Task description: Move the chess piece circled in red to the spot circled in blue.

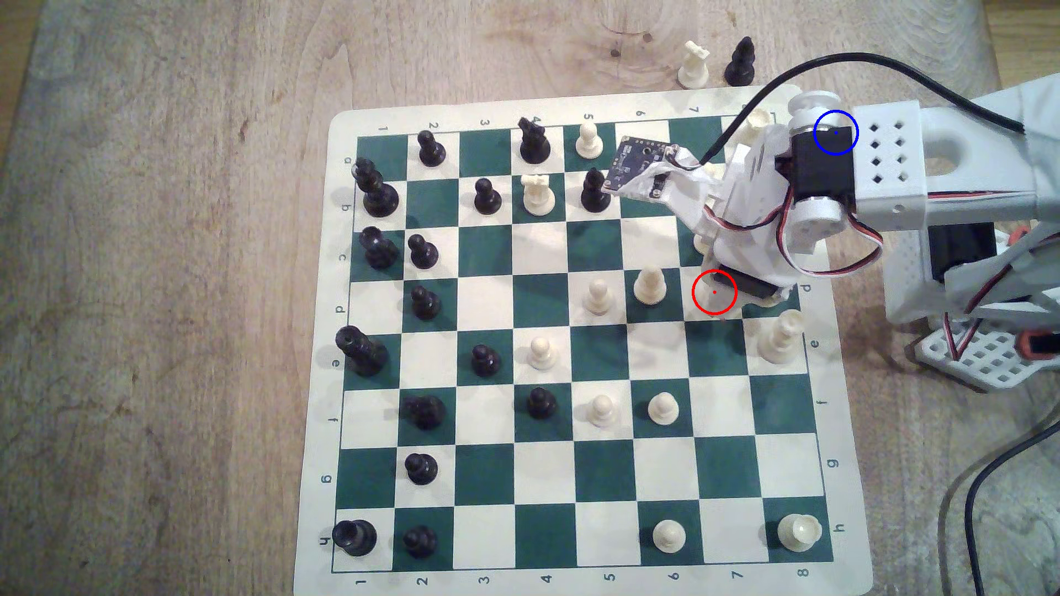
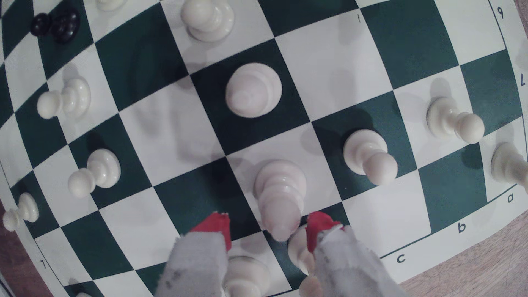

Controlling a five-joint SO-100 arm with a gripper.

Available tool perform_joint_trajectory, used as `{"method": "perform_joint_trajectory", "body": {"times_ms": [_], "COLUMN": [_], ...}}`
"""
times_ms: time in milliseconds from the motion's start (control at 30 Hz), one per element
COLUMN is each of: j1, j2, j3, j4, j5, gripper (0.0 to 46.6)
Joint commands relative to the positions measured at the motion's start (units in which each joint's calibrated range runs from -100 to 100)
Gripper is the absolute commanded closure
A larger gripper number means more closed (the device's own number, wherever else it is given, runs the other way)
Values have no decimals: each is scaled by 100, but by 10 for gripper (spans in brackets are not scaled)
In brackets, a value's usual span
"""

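In the wrist view, the chess piece (image 2: 281,197) is cream-white plastic with a flared round base and a stepped body narrowing upward. Its top sits so near the wrist lens that it blurs, and I cannot make out the head's shape. It stands upright on a white square of the board (image 1: 602,544), one square in from the lettered edge and level with the letter d. The end effector (image 2: 268,227) is spread, its red-tipped fingers (image 2: 220,228) standing on either side of the piece's top. One tip is very close, but I cannot confirm contact. The wrist view shows a second white piece (image 2: 254,90) on the green square just beyond, and a white pawn (image 2: 368,160) on the neighbouring green square toward the c mark. In the exterior view the arm (image 1: 803,189) reaches in from the right edge and hides the piece. There the red ring (image 1: 714,292) sits right of centre, around the piece's white square and part of a black servo. The blue ring (image 1: 836,132), at the upper right, is drawn over the arm's joint, hiding the wooden surface (image 1: 172,286) beneath it.
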Motion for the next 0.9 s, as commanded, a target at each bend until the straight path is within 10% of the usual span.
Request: {"method": "perform_joint_trajectory", "body": {"times_ms": [0,867], "j1": [41,-84], "j2": [0,119], "j3": [-68,41], "j4": [-110,-306], "j5": [24,0], "gripper": [324,464]}}
